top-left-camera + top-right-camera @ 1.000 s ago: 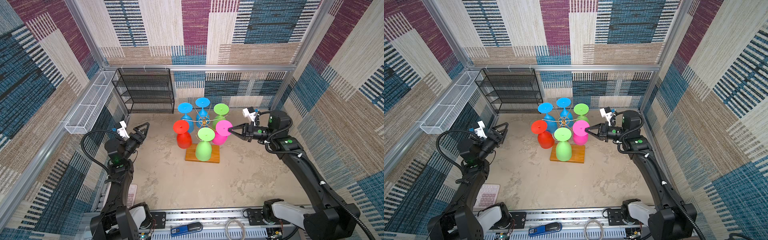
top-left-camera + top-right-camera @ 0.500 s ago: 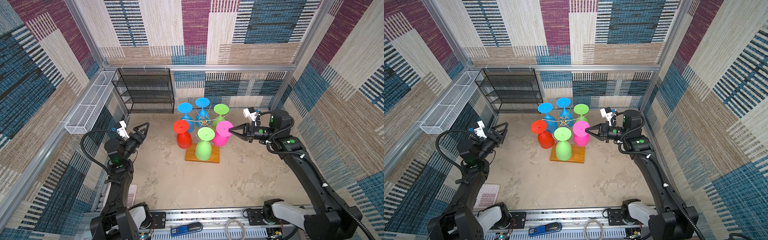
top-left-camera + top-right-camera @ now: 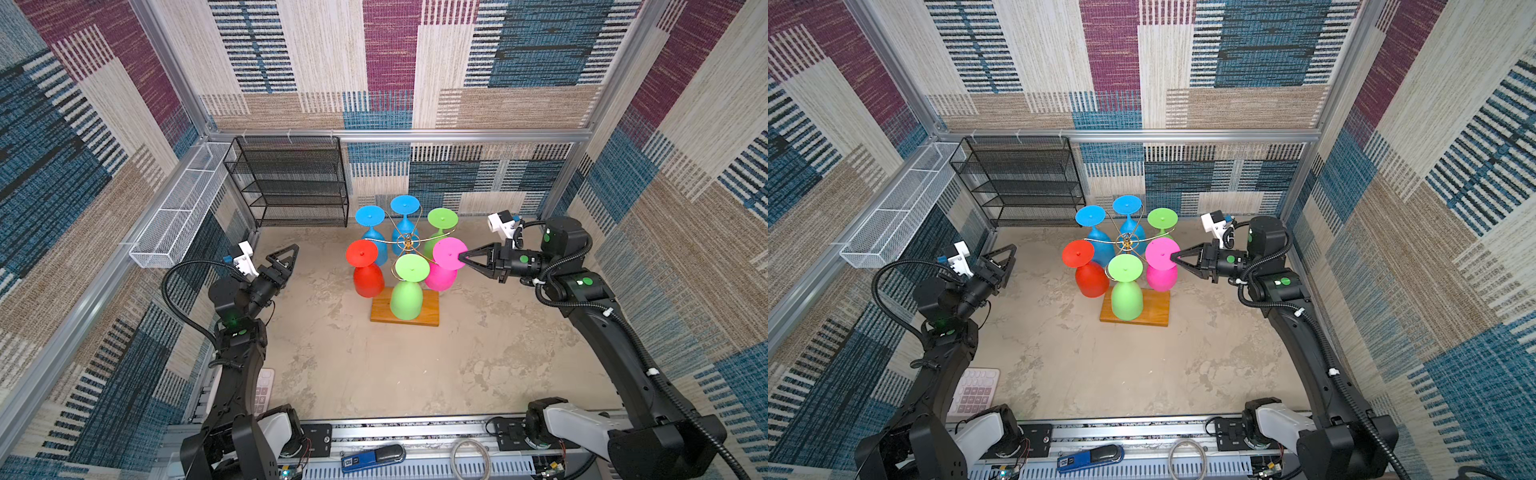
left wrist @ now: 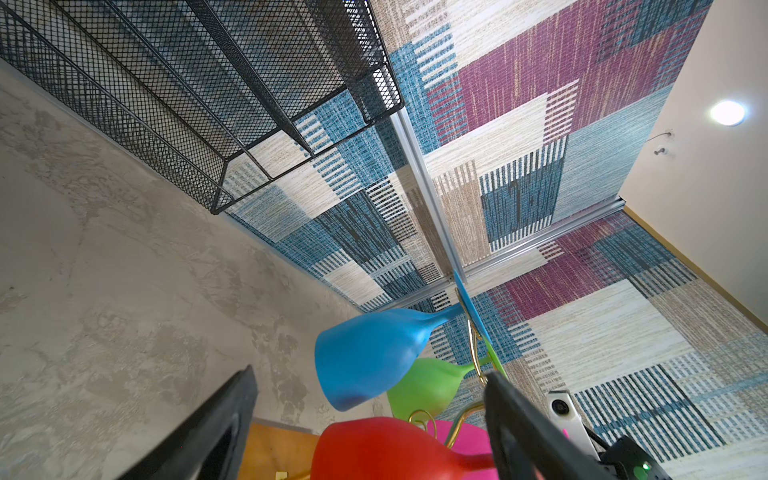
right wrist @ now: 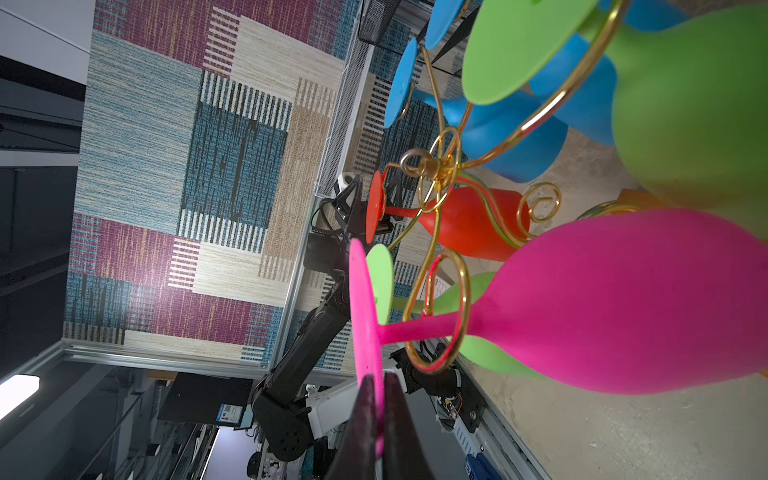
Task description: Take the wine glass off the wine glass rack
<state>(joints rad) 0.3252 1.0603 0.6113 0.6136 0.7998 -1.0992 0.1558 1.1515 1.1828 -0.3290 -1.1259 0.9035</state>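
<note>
The wine glass rack (image 3: pixel 407 245) (image 3: pixel 1126 241) is gold wire on a wooden base (image 3: pixel 428 312), mid-table in both top views. A pink wine glass (image 3: pixel 446 266) (image 3: pixel 1160 266) (image 5: pixel 623 299) hangs upside down on its right side, stem through a gold loop. My right gripper (image 3: pixel 462 257) (image 3: pixel 1173 257) (image 5: pixel 376 386) is shut on the rim of the pink glass's foot. My left gripper (image 3: pixel 284 259) (image 3: pixel 1003 259) (image 4: pixel 370 374) stands open to the left of the rack, holding nothing; a red glass (image 4: pixel 386 449) hangs beyond its fingers.
The rack also carries a red glass (image 3: pixel 368 278), two blue glasses (image 3: pixel 372 232) and two green ones (image 3: pixel 409 291). A black mesh shelf unit (image 3: pixel 291 183) stands at the back, and a white mesh basket (image 3: pixel 178 216) runs along the left wall. A keypad (image 3: pixel 973 392) lies front left.
The right arm has eased very slightly to the right, still pinching the pink foot. The left arm has not moved.
</note>
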